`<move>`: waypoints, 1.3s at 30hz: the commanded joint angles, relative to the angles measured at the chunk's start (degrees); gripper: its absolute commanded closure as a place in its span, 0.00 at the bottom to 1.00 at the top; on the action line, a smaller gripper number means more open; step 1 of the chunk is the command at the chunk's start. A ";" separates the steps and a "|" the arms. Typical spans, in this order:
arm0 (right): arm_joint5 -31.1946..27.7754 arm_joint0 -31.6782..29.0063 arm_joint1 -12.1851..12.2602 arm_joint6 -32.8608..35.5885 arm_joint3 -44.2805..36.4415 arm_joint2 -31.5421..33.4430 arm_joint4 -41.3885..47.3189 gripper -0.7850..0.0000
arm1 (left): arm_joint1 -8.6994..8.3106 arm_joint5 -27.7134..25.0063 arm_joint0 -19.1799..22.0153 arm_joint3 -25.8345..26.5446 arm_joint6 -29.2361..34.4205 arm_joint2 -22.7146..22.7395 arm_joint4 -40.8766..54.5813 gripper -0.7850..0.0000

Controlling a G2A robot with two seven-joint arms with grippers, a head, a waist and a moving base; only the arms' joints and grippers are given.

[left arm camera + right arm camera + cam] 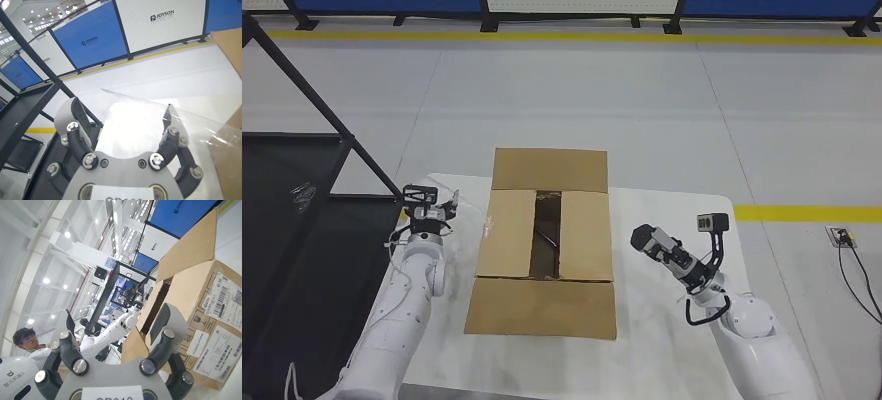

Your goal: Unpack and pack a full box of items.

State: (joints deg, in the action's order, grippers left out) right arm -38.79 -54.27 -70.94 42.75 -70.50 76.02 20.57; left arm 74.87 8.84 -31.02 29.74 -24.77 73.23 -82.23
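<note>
**Top view: box part-open, a gripper spread at either side**

We see the brown cardboard box (547,240) mid-way across the white surface (662,210), reaching from near its far edge to near its front edge. The end flaps are folded outward. The two long flaps lie almost flat, leaving a dark slot between them, so we judge the unpacking not yet begun.

The left gripper (427,205) sits by the far left corner with its jaws wide apart and holding nothing. In the left wrist view, a clear plastic film (189,121) trails from the box towards it.

The right gripper (117,317) hangs between the box and the right edge, also spread and empty. It is probably placed to lift a long flap.

White paper labels (225,294) with barcodes, along with printed handling symbols, cover the box wall facing it. We leave their text unread.
</note>
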 commanded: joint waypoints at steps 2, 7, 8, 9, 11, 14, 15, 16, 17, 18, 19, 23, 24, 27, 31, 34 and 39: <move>0.00 0.70 -0.02 0.43 0.63 -0.31 0.26 0.00 | -0.54 0.27 -1.62 1.36 -0.94 1.19 0.51 0.00; -0.08 1.82 -0.06 1.23 1.60 -0.89 0.74 0.00 | -1.50 1.57 -5.64 4.83 -1.91 3.53 1.34 0.00; -0.10 1.93 -0.06 1.28 1.72 -0.94 0.81 0.00 | -1.64 1.57 -6.19 5.42 -1.96 3.83 1.37 0.00; -0.11 2.11 -0.06 1.42 1.87 -1.06 0.87 0.00 | -1.86 1.80 -7.11 6.22 -1.99 4.41 1.54 0.00; -0.28 2.46 -0.09 1.60 2.20 -1.29 1.03 0.00 | -2.29 2.13 -8.85 8.06 -1.75 5.46 1.69 0.00; -0.29 3.24 -0.16 2.11 3.00 -1.80 1.41 0.00 | -2.90 3.39 -11.38 10.56 -0.93 6.88 1.15 0.00; -0.34 3.55 -0.20 2.26 3.29 -2.00 1.56 0.00 | -3.06 3.32 -12.23 11.44 -0.64 7.32 1.23 0.00; -0.39 3.88 -0.24 2.47 3.61 -2.21 1.66 0.00 | -3.23 3.42 -13.06 12.29 -0.35 7.74 1.15 0.00; -0.44 4.24 -0.28 2.68 3.94 -2.43 1.81 0.00 | -3.40 3.87 -13.90 13.03 -0.06 8.18 0.94 0.00; -0.48 4.61 -0.32 2.86 4.33 -2.62 1.96 0.00 | -3.53 4.14 -14.70 13.91 0.22 8.56 0.90 0.00; -0.43 4.99 -0.36 3.12 4.72 -2.86 2.08 0.00 | -3.65 4.26 -15.49 14.78 0.53 8.95 0.92 0.00; -0.56 6.51 -0.56 4.01 6.35 -3.76 2.66 0.00 | -4.13 5.45 -18.59 17.86 2.15 10.61 0.82 0.00; -0.66 6.86 -0.61 4.25 6.73 -4.00 2.83 0.00 | -4.25 6.28 -19.29 18.31 2.71 11.00 0.43 0.00; -0.99 7.88 -0.77 4.89 8.05 -4.62 3.36 0.00 | -4.44 8.07 -20.82 19.28 5.63 12.24 0.80 0.00; -1.37 8.80 -0.88 5.57 9.30 -5.06 3.98 0.00 | -4.49 4.60 -22.19 21.64 10.24 12.96 3.40 0.00; -1.66 9.43 -0.95 6.18 10.12 -5.35 4.42 0.00 | -4.51 4.20 -22.45 22.16 10.37 12.94 3.39 0.00; -1.57 10.54 -1.09 6.97 11.09 -6.00 4.77 0.00 | -4.51 4.20 -22.45 22.16 10.37 12.94 3.39 0.00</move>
State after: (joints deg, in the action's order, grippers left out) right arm -40.37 -43.90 -72.00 49.63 -59.54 70.11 25.29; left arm 70.37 13.05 -53.47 51.89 -14.40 86.17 -78.84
